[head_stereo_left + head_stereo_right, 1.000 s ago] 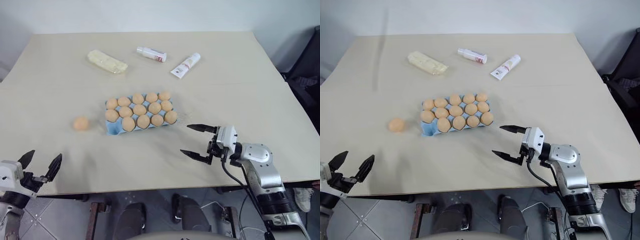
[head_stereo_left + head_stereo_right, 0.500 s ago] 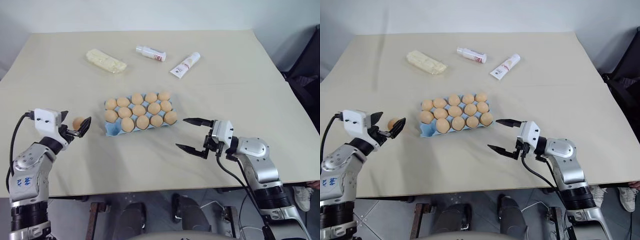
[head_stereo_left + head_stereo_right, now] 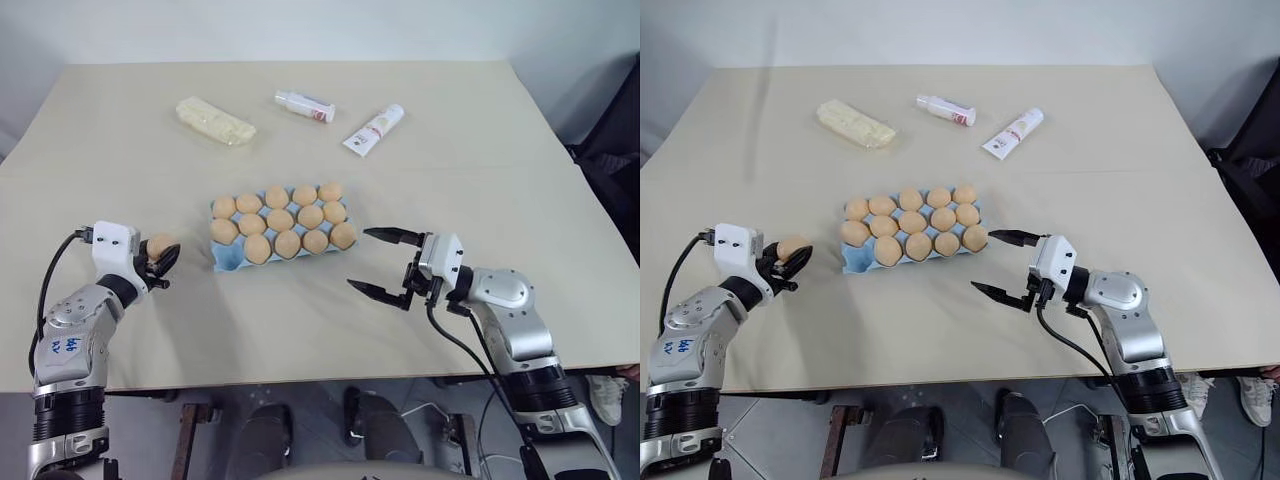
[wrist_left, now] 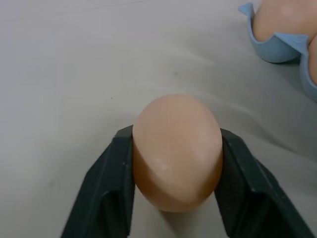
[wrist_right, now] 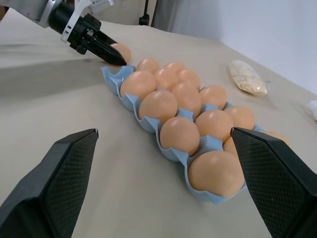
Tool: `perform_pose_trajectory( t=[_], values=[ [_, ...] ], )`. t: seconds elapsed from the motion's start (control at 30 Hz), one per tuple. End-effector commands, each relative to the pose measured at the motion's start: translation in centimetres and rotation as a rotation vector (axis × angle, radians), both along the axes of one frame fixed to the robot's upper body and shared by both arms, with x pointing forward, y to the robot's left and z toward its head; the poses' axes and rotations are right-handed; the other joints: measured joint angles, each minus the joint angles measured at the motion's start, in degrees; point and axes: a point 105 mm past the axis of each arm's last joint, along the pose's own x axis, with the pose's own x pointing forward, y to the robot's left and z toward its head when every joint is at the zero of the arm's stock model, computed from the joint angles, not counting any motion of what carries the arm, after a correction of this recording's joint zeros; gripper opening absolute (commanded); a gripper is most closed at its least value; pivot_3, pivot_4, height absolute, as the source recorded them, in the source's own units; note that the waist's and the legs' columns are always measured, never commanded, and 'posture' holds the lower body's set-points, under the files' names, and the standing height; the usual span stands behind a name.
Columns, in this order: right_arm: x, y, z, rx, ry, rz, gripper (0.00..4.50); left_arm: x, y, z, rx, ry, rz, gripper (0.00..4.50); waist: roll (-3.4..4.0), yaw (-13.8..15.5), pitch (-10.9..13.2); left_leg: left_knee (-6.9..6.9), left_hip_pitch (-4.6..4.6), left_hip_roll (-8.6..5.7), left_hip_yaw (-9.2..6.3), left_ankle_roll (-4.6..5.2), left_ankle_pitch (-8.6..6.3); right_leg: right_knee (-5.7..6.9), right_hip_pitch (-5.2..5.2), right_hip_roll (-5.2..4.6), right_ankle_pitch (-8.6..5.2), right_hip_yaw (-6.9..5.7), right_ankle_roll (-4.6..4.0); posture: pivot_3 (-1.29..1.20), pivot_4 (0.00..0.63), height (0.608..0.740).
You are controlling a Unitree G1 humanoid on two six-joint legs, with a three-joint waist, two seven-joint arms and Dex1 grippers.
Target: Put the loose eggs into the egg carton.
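Well, the left gripper (image 4: 176, 163) is clenched on a loose egg (image 4: 177, 151), seemingly resting on the table (image 3: 130, 160), at nine o'clock from the egg carton (image 3: 224, 262); the right gripper (image 3: 384, 264) gapes empty at four o'clock.

I stand in what looks like a test room or lab rather than a home. In front of me is a broad, plain beige tabletop (image 3: 480, 180), a bare board with nothing homely about it, set against a blank pale wall (image 3: 300, 30). Under its near edge I see grey floor tiles (image 3: 790, 440). The few things laid out seem placed for a trial: a light blue egg carton (image 3: 226, 258) with eggs, two white tubes (image 3: 372, 130) and a pale yellow lumpy block (image 3: 214, 121), spread well apart.
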Motion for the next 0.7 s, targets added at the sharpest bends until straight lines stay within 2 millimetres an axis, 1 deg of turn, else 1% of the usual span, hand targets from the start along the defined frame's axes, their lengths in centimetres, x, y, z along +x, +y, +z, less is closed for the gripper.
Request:
perform_pose_trajectory(
  t=[0.03,0.1,0.2,0.27,0.33,0.4,0.47,0.57,0.67,0.7],
  values=[
    [-0.1,0.2,0.6,0.016,-0.036,0.002,4.50,-0.5,0.4,3.0,-0.024,-0.148,-0.049,1.66,0.00,0.00,0.00,-0.01,0.00,0.01,0.00,0.00,0.00,-0.01,-0.01,0.00,0.00,0.00,0.00,0.00,0.150,0.740],
    [0.0,0.1,0.6,0.016,-0.036,-0.002,4.50,-0.8,-0.1,4.3,-0.032,-0.208,-0.107,1.66,0.00,0.05,0.00,-0.01,-0.01,0.01,0.00,-0.01,0.00,-0.02,-0.01,0.00,0.00,-0.01,-0.01,0.00,0.150,0.740],
    [0.1,-0.1,0.3,0.014,-0.027,-0.017,4.50,-1.7,-2.6,6.7,0.001,-0.297,-0.325,1.66,0.00,0.03,0.00,0.00,-0.02,0.01,0.00,0.00,0.00,-0.03,-0.01,-0.02,0.00,-0.01,-0.01,0.00,0.150,0.740],
    [0.1,-0.2,0.0,0.011,-0.020,-0.021,4.50,-2.1,-4.8,7.4,0.035,-0.302,-0.483,1.66,0.00,0.09,0.00,0.00,-0.03,0.01,0.00,-0.01,-0.01,-0.04,-0.01,-0.02,-0.01,-0.02,-0.02,0.00,0.150,0.740],
    [0.0,0.0,-0.2,0.004,-0.020,-0.019,4.50,-2.2,-6.5,7.4,0.042,-0.278,-0.593,1.66,0.02,0.23,0.01,0.00,-0.02,0.00,-0.02,-0.01,0.00,-0.05,0.01,-0.04,-0.02,-0.02,-0.03,0.00,0.150,0.740],
    [0.1,0.2,0.0,0.008,-0.028,-0.020,4.50,-2.1,-7.2,6.9,0.046,-0.248,-0.638,1.66,0.03,0.09,0.00,0.00,-0.01,-0.02,-0.02,0.01,0.00,-0.05,0.03,-0.06,-0.02,-0.02,-0.03,0.00,0.150,0.740],
    [0.3,0.4,0.4,0.017,-0.040,-0.028,4.50,-1.8,-7.9,6.0,0.057,-0.211,-0.676,1.66,0.03,-0.08,0.01,0.00,-0.01,-0.02,-0.02,0.03,0.01,-0.04,0.03,-0.05,-0.01,-0.01,-0.03,0.00,0.150,0.740],
    [0.4,0.5,0.7,0.027,-0.050,-0.039,4.50,-1.4,-8.3,4.7,0.071,-0.167,-0.697,1.66,0.03,-0.47,0.01,-0.05,-0.01,0.00,0.00,0.01,0.02,-0.02,-0.01,0.01,-0.02,-0.01,-0.03,0.00,0.150,0.740],
    [0.2,0.6,0.8,0.036,-0.053,-0.046,4.50,-0.9,-8.1,4.3,0.081,-0.163,-0.689,1.66,0.03,-0.70,0.01,-0.05,-0.01,0.01,0.00,-0.03,0.04,0.00,-0.02,0.03,-0.02,-0.03,-0.03,0.00,0.150,0.740],
    [0.1,0.6,0.8,0.039,-0.053,-0.048,4.50,-0.9,-8.2,4.3,0.076,-0.166,-0.695,2.35,0.03,-0.73,0.01,-0.04,-0.02,0.01,0.00,-0.02,0.04,0.01,-0.02,0.03,-0.02,-0.03,-0.03,0.00,0.150,0.740]
  ],
)
